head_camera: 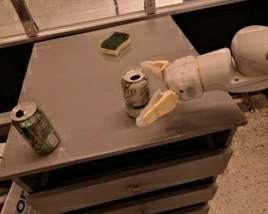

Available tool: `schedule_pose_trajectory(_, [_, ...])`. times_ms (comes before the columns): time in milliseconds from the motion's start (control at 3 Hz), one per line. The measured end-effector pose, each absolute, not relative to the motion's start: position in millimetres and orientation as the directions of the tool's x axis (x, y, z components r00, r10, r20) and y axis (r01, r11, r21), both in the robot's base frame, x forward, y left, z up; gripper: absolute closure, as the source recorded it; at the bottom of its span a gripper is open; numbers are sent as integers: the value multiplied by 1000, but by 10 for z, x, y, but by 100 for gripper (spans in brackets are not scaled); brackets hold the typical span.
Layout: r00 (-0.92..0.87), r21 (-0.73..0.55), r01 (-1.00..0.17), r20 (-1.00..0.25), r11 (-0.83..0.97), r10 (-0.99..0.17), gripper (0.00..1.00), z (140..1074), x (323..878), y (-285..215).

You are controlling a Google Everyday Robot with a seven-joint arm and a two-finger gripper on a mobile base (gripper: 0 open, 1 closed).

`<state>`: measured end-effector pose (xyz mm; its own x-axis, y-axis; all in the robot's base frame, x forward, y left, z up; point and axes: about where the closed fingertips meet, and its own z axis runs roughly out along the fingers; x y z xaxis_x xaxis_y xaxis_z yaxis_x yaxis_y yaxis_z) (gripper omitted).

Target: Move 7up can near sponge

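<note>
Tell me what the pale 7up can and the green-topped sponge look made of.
Pale silver-white 7up can: likely thin aluminium, glossy printed wall, shiny rim. Green-topped yellow sponge: seemingly soft foam under a matte scouring layer. Cream two-finger gripper, open at the can's right side: apparently matte plastic.

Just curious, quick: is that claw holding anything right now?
Claw: open, holding nothing, one finger on each side of the 7up can on the table.

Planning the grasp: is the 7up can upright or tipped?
Upright: the pale silver-green 7up can stands on its base, top up; open gripper partly around it.
</note>
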<state>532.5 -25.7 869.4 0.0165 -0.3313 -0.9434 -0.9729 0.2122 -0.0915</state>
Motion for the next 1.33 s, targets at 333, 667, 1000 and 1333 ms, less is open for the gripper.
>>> schedule_pose_trajectory(333, [15,-87,-972,-950,219,-312,0,8637,5380,-157])
schedule_pose_trajectory(667, [18,-87,-970,-956,225,-294,18,8606,5402,-108])
schedule_pose_trajectory(1000, [12,-82,-967,-961,240,-277,41,8613,5412,-170])
schedule_pose_trajectory(1333, [-5,-58,-962,-973,266,-229,65,8663,5402,-309])
